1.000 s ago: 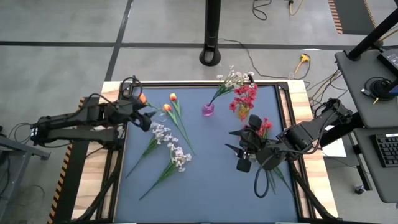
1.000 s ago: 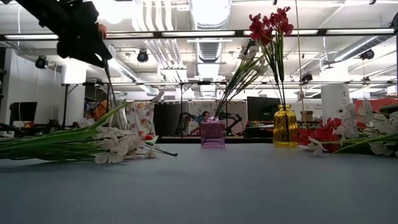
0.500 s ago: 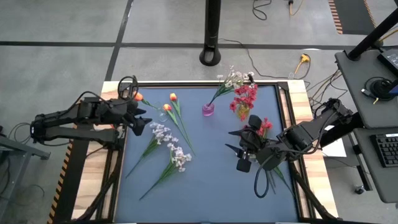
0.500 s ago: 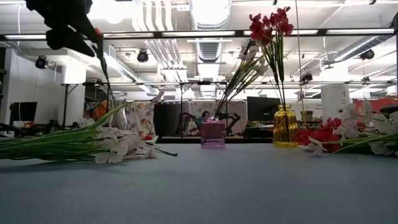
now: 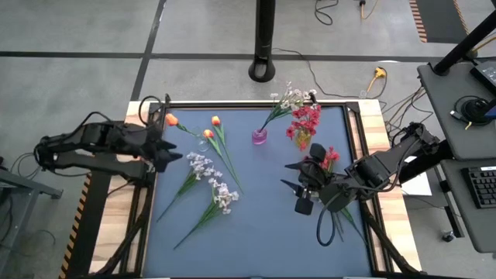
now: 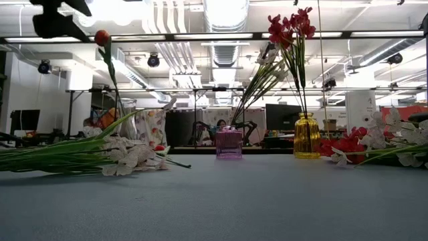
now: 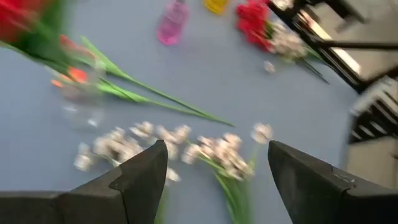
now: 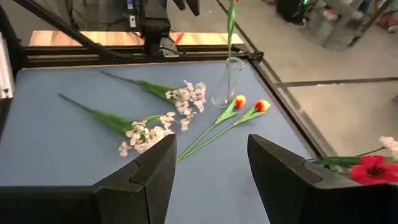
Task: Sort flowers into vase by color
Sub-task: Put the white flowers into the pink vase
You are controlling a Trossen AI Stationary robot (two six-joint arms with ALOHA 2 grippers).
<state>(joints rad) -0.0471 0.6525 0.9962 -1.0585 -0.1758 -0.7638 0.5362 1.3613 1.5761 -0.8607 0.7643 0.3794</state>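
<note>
blue table top (image 5: 263, 225): your left gripper (image 5: 159, 149) sits at its left edge in the high view, fingers spread wide and empty. beside it an orange tulip (image 5: 170, 120) stands in a clear glass vase (image 8: 227, 84), which is faint from above; two more orange tulips (image 5: 212, 128) lie just right of it. white sprays (image 5: 213, 186) lie lower centre. your right gripper (image 5: 297, 186) hovers right of centre, fingers partly apart, and you can't tell if it holds the red flower (image 5: 329, 157) beside it
</note>
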